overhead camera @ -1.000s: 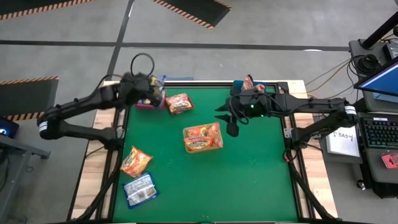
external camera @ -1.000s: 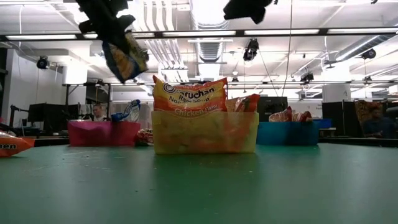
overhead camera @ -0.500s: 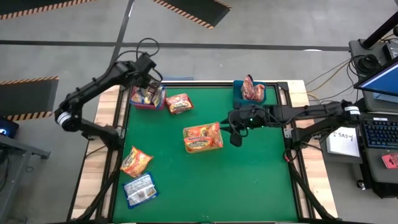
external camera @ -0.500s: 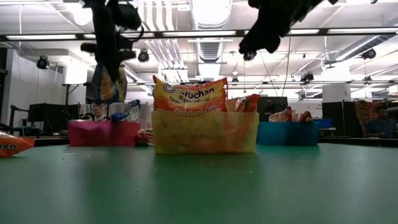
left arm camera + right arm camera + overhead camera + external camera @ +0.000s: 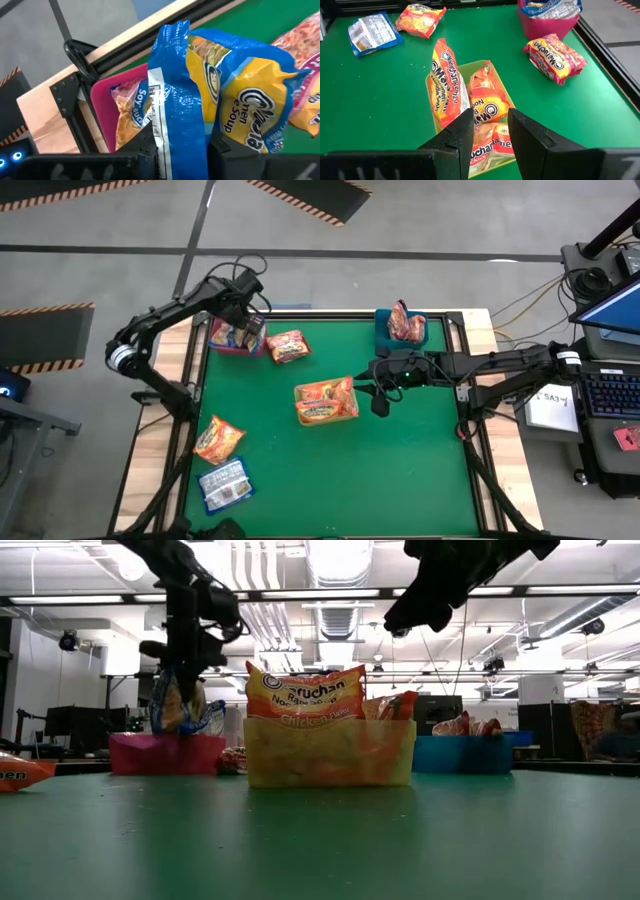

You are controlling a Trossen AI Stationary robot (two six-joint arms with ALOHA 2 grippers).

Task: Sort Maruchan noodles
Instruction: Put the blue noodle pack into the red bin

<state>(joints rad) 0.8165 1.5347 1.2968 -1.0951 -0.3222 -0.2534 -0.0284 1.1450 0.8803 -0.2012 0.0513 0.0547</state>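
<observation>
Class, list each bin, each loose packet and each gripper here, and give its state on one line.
Pink bin: holds packets.
Yellow bin: packed with orange packets.
Blue bin: holds red packets.
Left gripper: shut on blue packet, over the pink bin.
Right gripper: open, empty.

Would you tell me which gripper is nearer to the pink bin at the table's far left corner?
The left gripper: it hangs right over the pink bin, shut on a blue-and-yellow noodle packet. The right gripper hovers open by the yellow bin mid-table, well away from it.
</observation>
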